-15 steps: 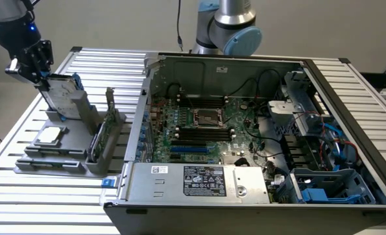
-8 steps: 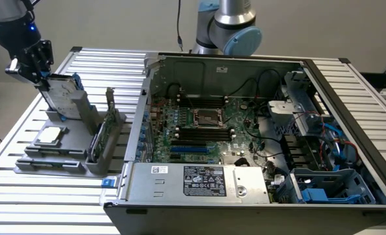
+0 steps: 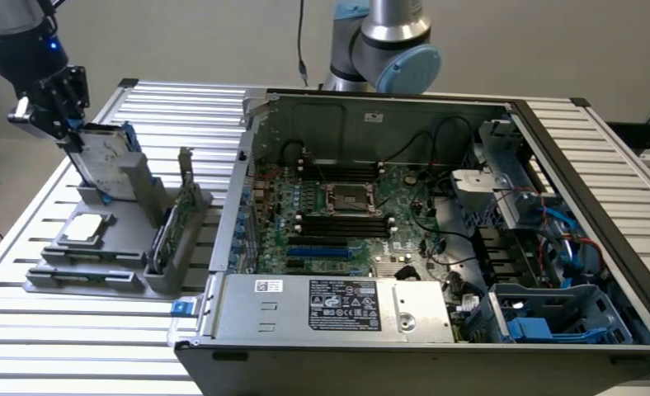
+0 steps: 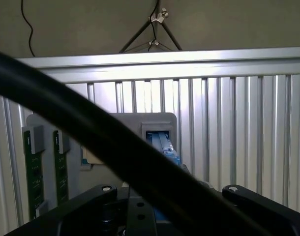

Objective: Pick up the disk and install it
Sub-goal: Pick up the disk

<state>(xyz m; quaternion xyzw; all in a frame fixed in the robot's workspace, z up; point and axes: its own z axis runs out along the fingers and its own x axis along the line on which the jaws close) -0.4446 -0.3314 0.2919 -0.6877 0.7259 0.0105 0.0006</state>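
Note:
The disk (image 3: 103,161), a silver drive with blue rails, stands tilted on end at the back of a grey holder (image 3: 138,247) at the exterior view's left. My gripper (image 3: 72,132) comes down from above and is shut on the disk's upper end. The disk's lower end sits at the holder. I cannot tell whether it has lifted clear. In the wrist view a blue rail of the disk (image 4: 162,142) shows against the holder, partly behind a black cable (image 4: 91,137).
A square silver chip (image 3: 87,228) and an upright green card (image 3: 171,231) share the holder. The open computer case (image 3: 413,107) fills the exterior view's right, with a blue-railed drive cage (image 3: 545,318) at its near corner. All rest on a slatted aluminium table (image 3: 83,330).

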